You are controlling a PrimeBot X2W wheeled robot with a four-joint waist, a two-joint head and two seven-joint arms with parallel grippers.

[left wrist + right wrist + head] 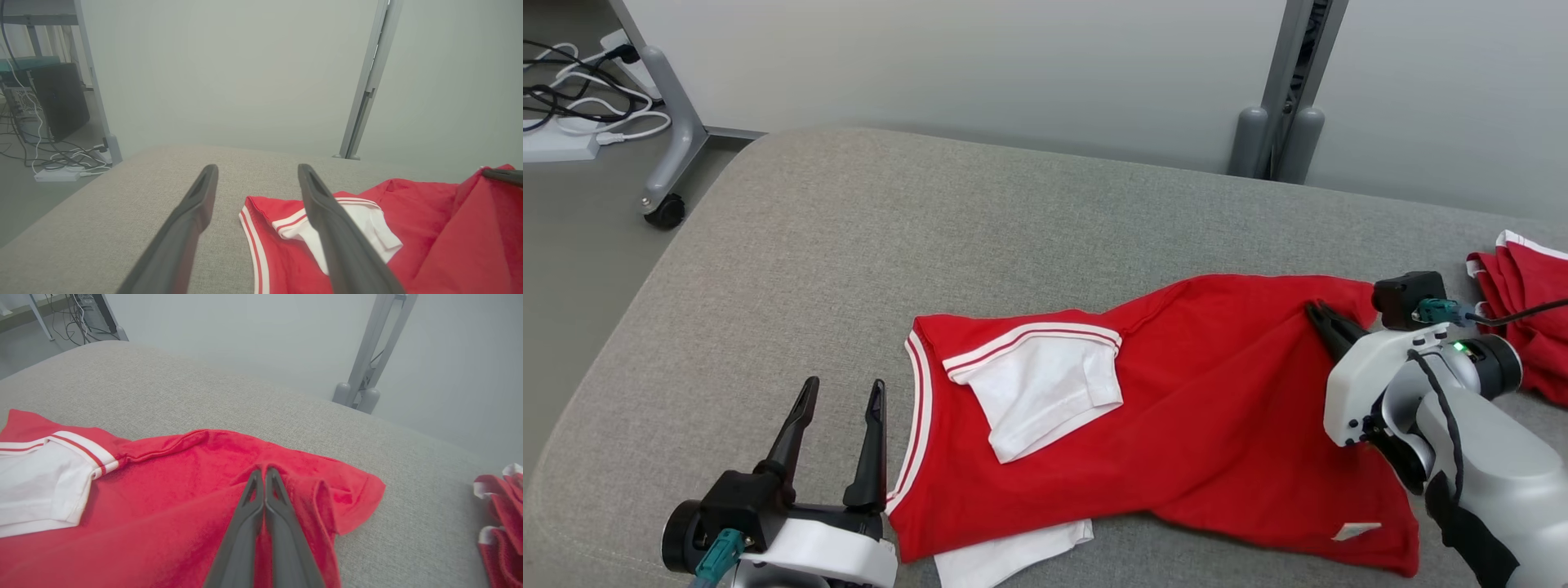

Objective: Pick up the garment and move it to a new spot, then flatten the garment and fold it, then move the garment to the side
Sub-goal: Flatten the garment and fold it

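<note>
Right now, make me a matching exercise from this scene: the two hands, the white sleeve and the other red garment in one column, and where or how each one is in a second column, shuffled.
1. left hand
2. right hand
3. white sleeve
4. second red garment

A. bunched at the right edge of the cushion
B. open, beside the striped edge of the red shirt
C. lying on the red shirt
D. shut on cloth of the red shirt

Pairs: 1-B, 2-D, 3-C, 4-A.

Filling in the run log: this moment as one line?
right claw: shut on shirt | left claw: open, beside shirt | second garment: far right
</note>
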